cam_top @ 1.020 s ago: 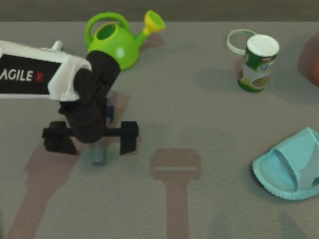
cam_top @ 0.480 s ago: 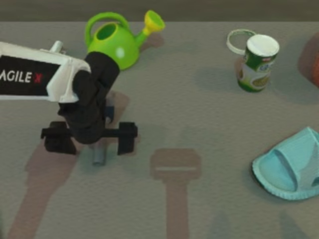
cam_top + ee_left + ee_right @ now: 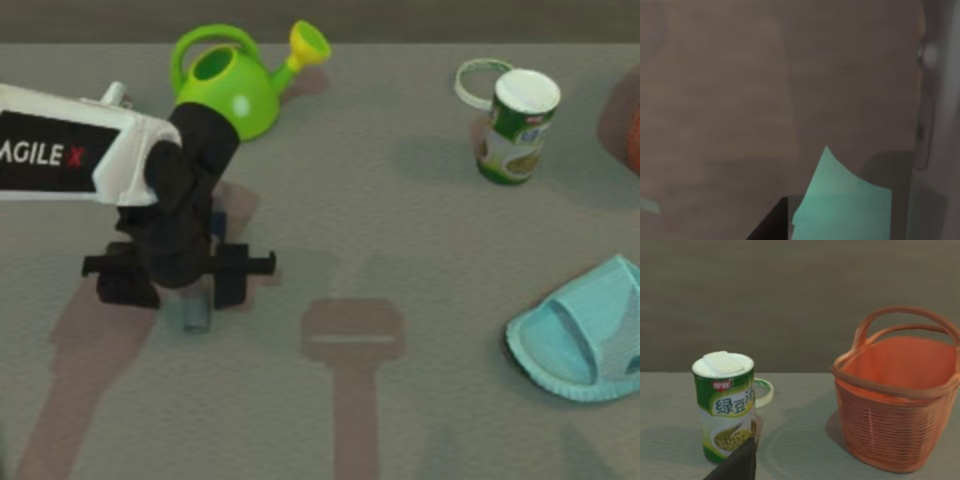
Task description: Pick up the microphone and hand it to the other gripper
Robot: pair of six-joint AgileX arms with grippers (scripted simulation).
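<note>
Grey-handled microphone (image 3: 197, 312), lying at table's left below the green watering can (image 3: 228, 88); left gripper (image 3: 185, 275) jaws narrowed since a second ago, nearly pinching its handle; lift not begun; right arm out of top view.

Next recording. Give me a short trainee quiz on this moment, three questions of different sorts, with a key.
1. True or false: the left claw hangs over the microphone, jaws apart.
2. Which thing stands nearest the microphone? A. green watering can B. drink can C. blue slipper
3. Fill in: in the right wrist view, the basket is coloured ____.
Key: 1 true; 2 A; 3 orange.
</note>
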